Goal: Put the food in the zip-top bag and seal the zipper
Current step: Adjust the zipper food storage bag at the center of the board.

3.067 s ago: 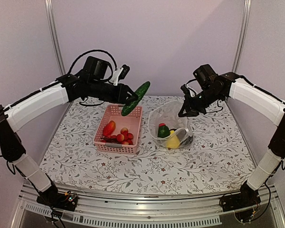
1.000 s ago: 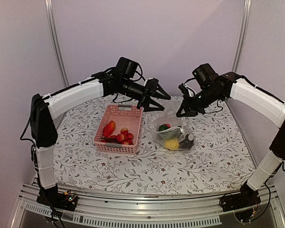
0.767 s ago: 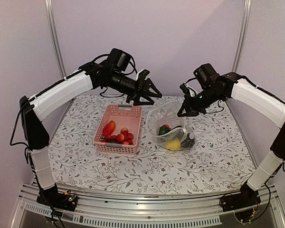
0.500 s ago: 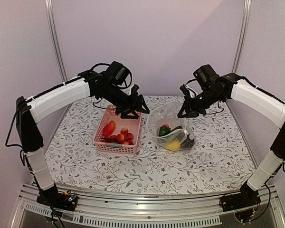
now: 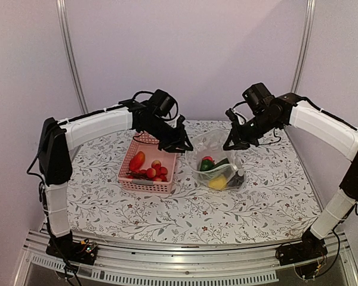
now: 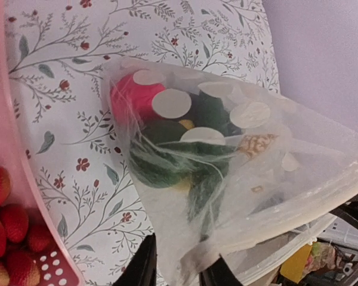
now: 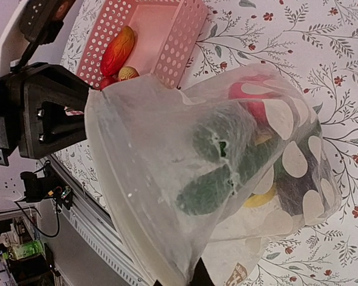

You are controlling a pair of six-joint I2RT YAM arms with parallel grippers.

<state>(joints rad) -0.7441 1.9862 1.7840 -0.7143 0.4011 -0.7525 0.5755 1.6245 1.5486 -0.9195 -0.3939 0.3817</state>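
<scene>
The clear dotted zip-top bag (image 5: 218, 161) sits on the table right of the basket, its mouth held up. It holds food: a red round one (image 5: 208, 159), green ones (image 5: 205, 166), a yellow one (image 5: 218, 182) and a dark purple one (image 5: 235, 177). My left gripper (image 5: 182, 145) is closing on the bag's left mouth edge; in the left wrist view the edge lies between its jaws (image 6: 179, 271). My right gripper (image 5: 230, 143) is shut on the right mouth edge (image 7: 180, 281). The zipper (image 7: 101, 173) is unsealed. A red-orange pepper (image 5: 137, 161) and red round ones (image 5: 156, 172) lie in the basket.
The pink slotted basket (image 5: 144, 186) stands left of the bag, right under my left forearm. The flowered tablecloth (image 5: 185, 220) covers the table, with bare cloth in front of both. A back wall and two metal posts close the far side.
My left gripper has let go of the long green food, now in the bag. It swung from above the basket down to the bag's left edge and is closing there. My right gripper has stayed put.
</scene>
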